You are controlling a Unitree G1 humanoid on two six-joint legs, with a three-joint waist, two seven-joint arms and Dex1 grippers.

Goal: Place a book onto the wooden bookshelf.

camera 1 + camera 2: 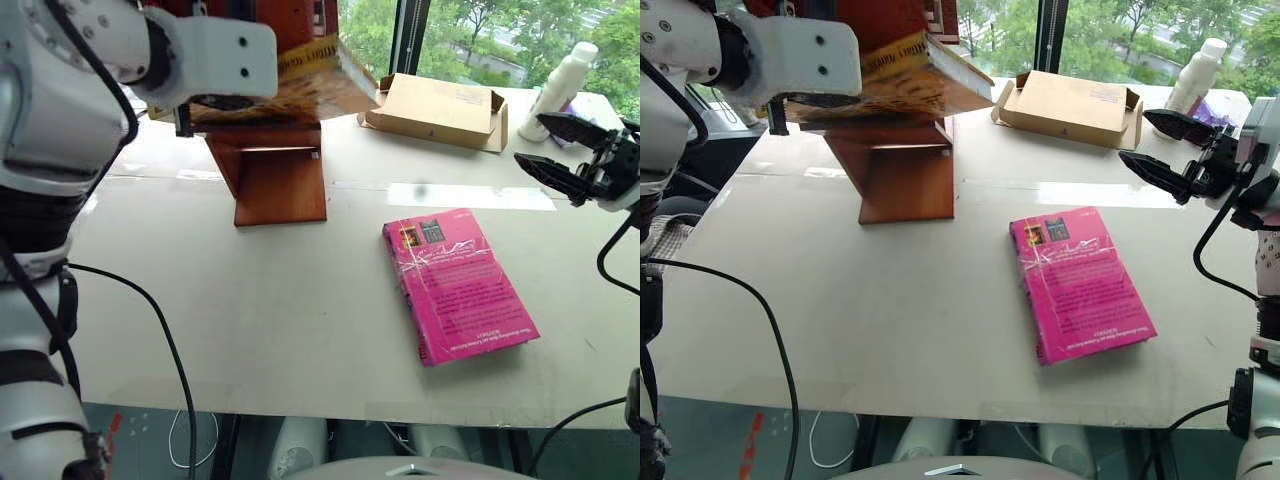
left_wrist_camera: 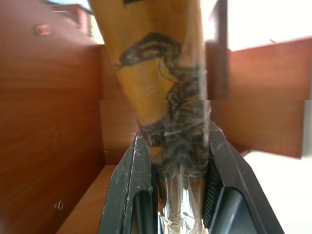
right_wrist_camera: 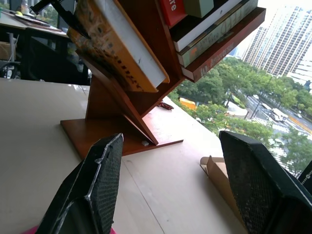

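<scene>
The book (image 1: 902, 82) is held tilted; long axis across the wooden bookshelf (image 1: 908, 170).

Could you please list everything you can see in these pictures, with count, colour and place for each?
book: one, yellow, held in the air at the wooden bookshelf.
wooden bookshelf: one, reddish-brown, standing at the table's far left; other books lie on a higher shelf.
pink book: one, magenta, lying flat on the table's right half.
cardboard box: one, tan, open, at the far edge.
bottle: one, white, far right, beside the box.
table: one, off-white.
left gripper: black fingers, shut on the book.
right gripper: black fingers, open, empty, above the table's right edge.
</scene>
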